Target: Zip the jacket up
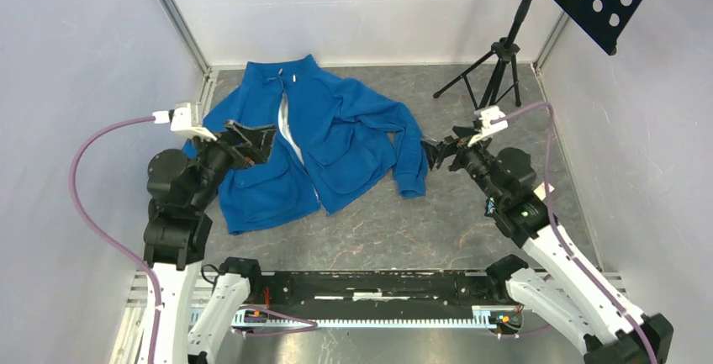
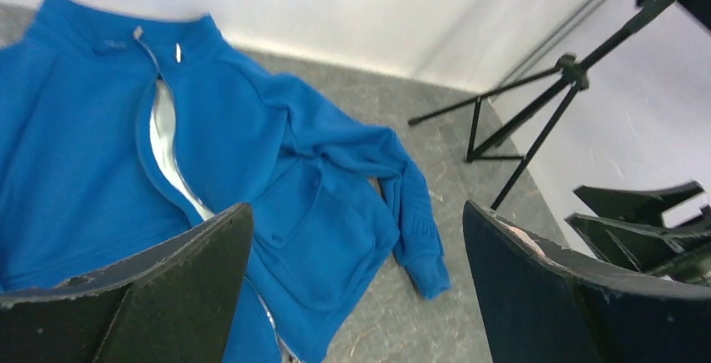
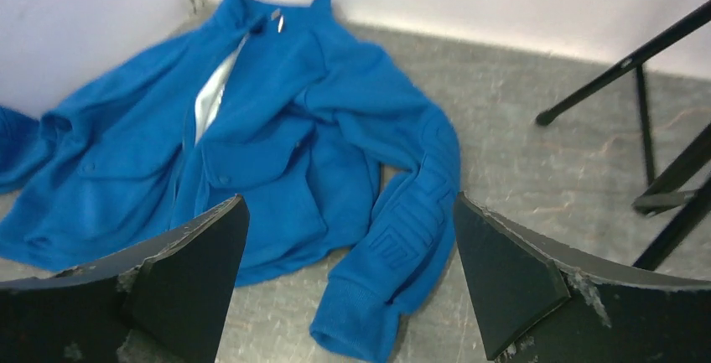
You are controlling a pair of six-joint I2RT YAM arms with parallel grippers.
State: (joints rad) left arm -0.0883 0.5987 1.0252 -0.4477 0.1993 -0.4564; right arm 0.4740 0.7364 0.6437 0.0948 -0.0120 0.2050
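Got the blue fleece jacket [image 1: 345,141] lying flat on the grey table [image 1: 420,229], far-left side, collar [image 1: 282,70] aimed at the back wall [image 1: 378,11], hem [image 1: 269,213] toward the near edge, chest gaping open, left gripper [image 1: 256,141] and right gripper [image 1: 433,152] both spread wide, grabbing nothing.

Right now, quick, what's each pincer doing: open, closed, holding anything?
Left pincer: open, holding nothing.
Right pincer: open, holding nothing.
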